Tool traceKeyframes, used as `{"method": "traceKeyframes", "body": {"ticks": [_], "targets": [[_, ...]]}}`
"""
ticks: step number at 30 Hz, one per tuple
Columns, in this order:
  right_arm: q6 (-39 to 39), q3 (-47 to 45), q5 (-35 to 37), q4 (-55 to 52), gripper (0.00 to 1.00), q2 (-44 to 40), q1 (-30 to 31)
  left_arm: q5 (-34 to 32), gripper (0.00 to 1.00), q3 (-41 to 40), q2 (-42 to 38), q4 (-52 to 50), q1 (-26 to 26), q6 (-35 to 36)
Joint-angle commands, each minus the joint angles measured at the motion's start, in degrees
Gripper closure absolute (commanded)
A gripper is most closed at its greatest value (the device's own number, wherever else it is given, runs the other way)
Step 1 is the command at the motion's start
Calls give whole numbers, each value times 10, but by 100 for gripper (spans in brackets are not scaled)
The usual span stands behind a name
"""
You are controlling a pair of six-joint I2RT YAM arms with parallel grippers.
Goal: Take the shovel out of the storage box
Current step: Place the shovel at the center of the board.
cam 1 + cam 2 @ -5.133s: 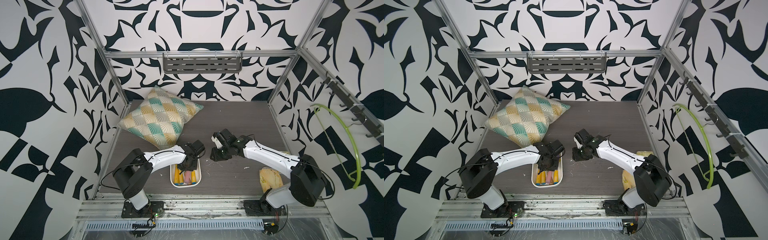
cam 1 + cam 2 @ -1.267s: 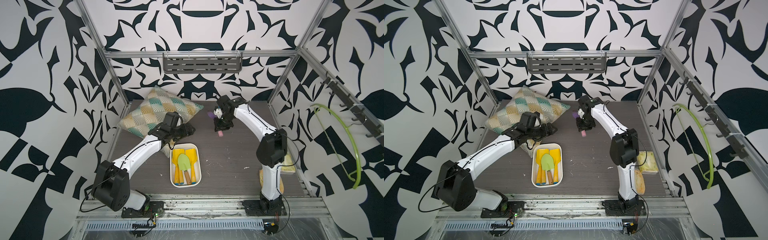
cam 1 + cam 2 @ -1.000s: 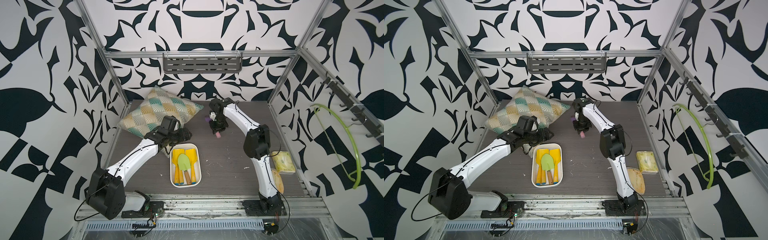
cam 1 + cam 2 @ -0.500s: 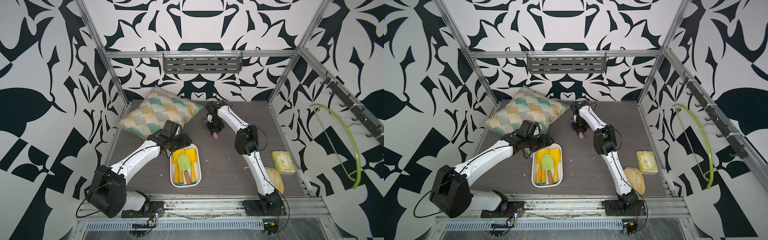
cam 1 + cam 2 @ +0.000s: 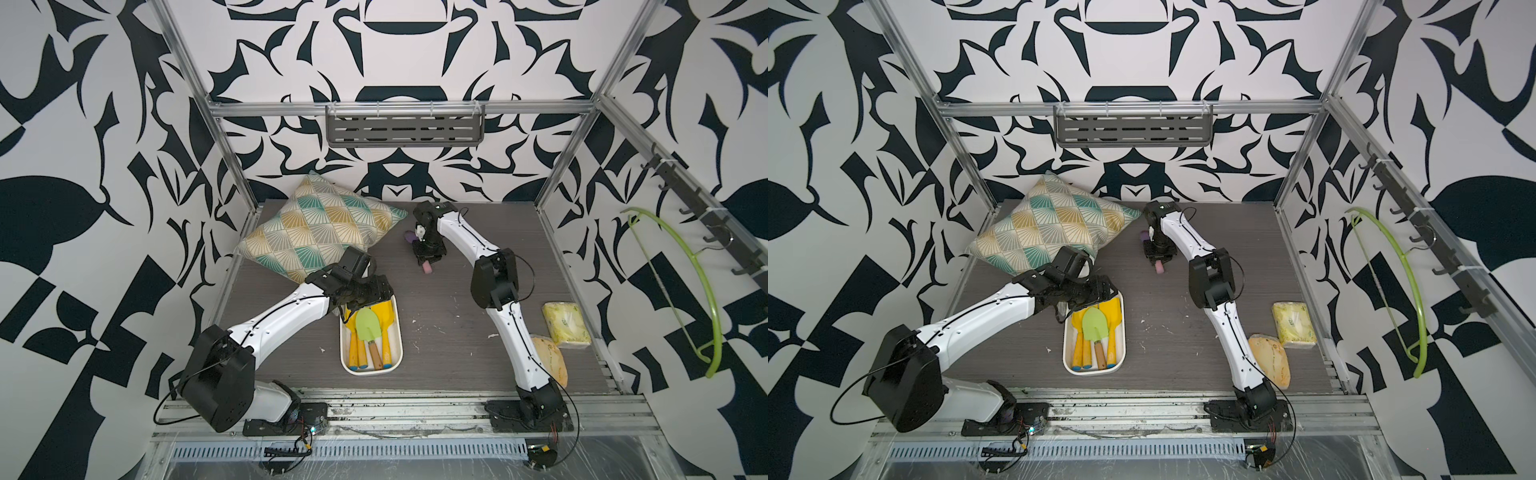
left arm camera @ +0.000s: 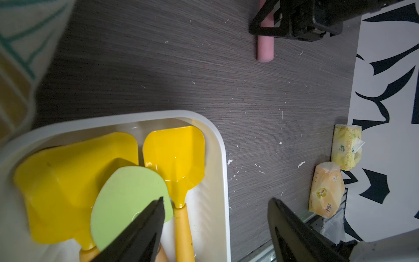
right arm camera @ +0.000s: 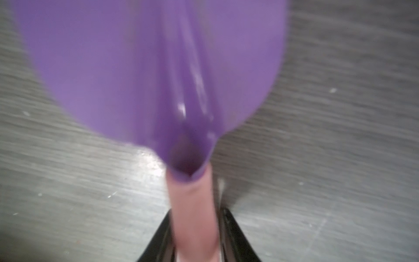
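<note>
Right tool (image 5: 428,260) astride shovel (image 7: 154,68), arm (image 5: 465,242) outstretched

White-shelled arms (image 5: 286,316), bulky black joints (image 5: 218,380), thin black cables (image 5: 156,411), tapered black fingers (image 6: 140,231) on left claw (image 6: 215,202)

Camera placement
The whole surface (image 5: 451,301) is seen from high in both top views; wrist views are held close.

White storage box (image 5: 371,371) with yellow shovels (image 6: 174,154) and green shovel (image 5: 366,328); beyond the box, pink-handled purple shovel (image 7: 147,68) and teal-mustard fan-patterned cushion (image 5: 320,228).
</note>
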Motion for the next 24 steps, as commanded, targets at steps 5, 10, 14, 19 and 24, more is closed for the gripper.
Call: {"method": "traceKeyframes", "body": {"ticks": [5,10,14,19,24], "targets": [[30,-84,-48,52,53,-71,-1,-27,21,-31,-19,-59,-12,-12],[40,-172,-65,102,53,-138,-3,-38,22,-47,-43,-102,-29,-18],[40,-209,-85,117,53,-161,-4,-43,24,-57,-56,-123,-49,-33],[45,-265,-96,149,53,-198,-5,-53,26,-62,-51,-136,-82,-48],[55,-291,-130,165,56,-203,-4,-58,30,-73,-37,-136,-102,-56]]}}
